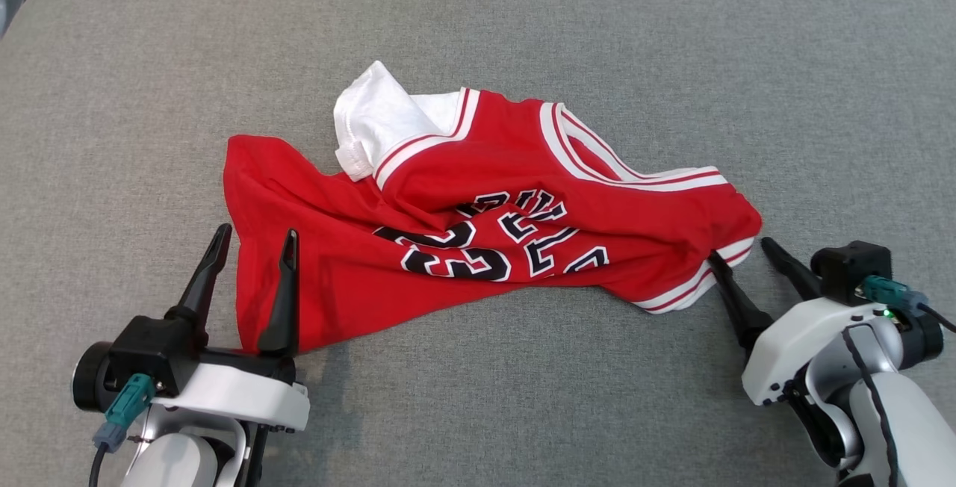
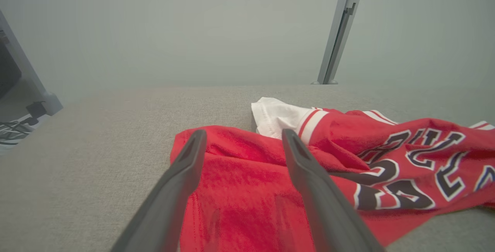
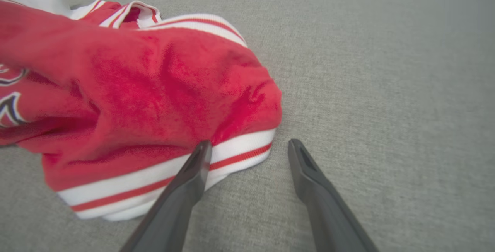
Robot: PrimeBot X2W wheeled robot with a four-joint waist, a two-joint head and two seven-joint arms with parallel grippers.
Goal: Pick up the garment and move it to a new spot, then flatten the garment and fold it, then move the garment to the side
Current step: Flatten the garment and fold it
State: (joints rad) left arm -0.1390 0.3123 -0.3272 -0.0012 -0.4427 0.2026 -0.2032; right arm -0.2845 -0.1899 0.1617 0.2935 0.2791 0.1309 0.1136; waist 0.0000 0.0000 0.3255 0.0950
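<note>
Left end effector, right end effector: two, spread; one garment

The garment lies at the middle of the counter, the left gripper straddling its near left edge and the right gripper just beside its near right corner.

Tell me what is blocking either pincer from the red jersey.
Nothing visible blocks the red jersey. The left pincer stands open at its left edge. The right pincer stands open beside its striped hem. Around it lies the grey fabric surface.
</note>
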